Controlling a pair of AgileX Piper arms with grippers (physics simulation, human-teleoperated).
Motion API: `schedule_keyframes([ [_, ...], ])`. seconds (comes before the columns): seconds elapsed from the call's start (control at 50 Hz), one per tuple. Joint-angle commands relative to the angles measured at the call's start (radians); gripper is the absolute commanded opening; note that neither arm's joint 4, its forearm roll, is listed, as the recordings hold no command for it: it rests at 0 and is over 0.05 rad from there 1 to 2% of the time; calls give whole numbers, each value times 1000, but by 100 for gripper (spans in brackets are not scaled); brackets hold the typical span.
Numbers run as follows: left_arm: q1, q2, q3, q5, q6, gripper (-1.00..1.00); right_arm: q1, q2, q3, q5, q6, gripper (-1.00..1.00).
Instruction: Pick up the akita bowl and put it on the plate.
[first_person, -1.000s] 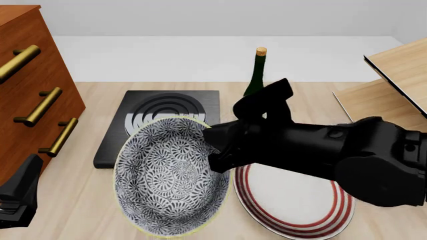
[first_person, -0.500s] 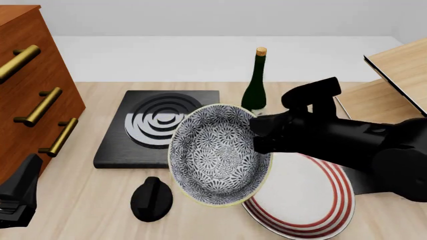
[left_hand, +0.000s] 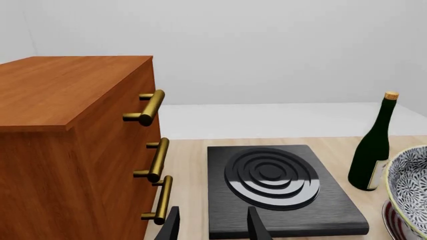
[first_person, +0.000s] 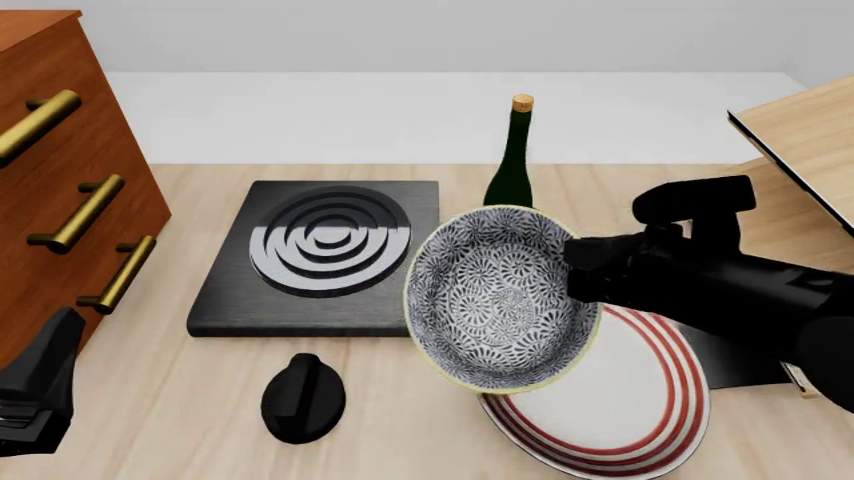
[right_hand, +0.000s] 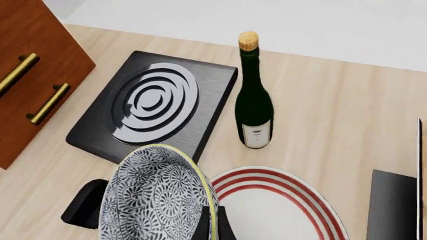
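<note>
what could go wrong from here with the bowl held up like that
1. The right tool pinches the akita bowl only at its rim, and the bowl hangs steeply tilted, so it might slip or swing.
2. The bowl is only partly over the plate, towards its stove-side edge; released now, it would likely land on the rim and roll off.
3. The wine bottle stands close behind the bowl, so a swing that way might topple it.
</note>
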Motion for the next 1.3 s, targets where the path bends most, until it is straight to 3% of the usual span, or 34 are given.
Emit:
schedule_keyframes([
  [0.02, 0, 0, 1, -2, 0, 100, -70, -11, 27, -19, 8, -100],
  [0.6, 0, 0, 1, -1, 0, 100, -201, 84, 77, -110, 9, -100],
  [1.3, 1, 1, 0, -1, 0, 100, -277, 83, 177, -174, 28, -100],
])
